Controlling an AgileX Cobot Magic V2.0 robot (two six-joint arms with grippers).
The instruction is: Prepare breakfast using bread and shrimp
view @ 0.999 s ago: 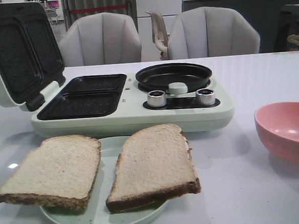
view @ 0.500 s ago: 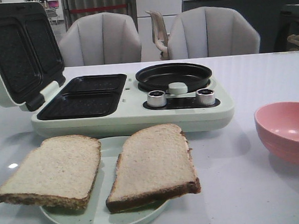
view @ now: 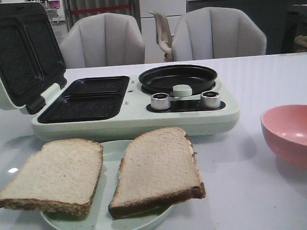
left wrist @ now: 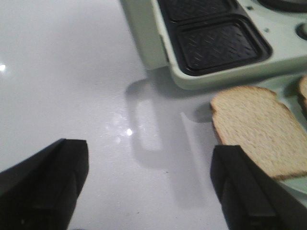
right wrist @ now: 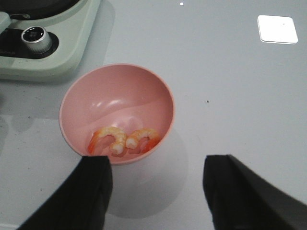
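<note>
Left claw (left wrist: pixel 148 182) spread wide, empty, matte black fingers over the glossy white table (left wrist: pixel 62 72). Right claw (right wrist: pixel 156 191) equally wide, holding nothing, above a smooth pink bowl (right wrist: pixel 91 103) with two curled orange-and-pale shrimp (right wrist: pixel 123 140) inside. Two square porous bread slices (view: pixel 102 171), dark-crusted, lie side by side on a pale green plate (view: pixel 111 149). Behind it, a mint breakfast maker (view: pixel 132 116), lid up, ridged black plates, round pan. Grey chairs (view: pixel 161 38) beyond.
</note>
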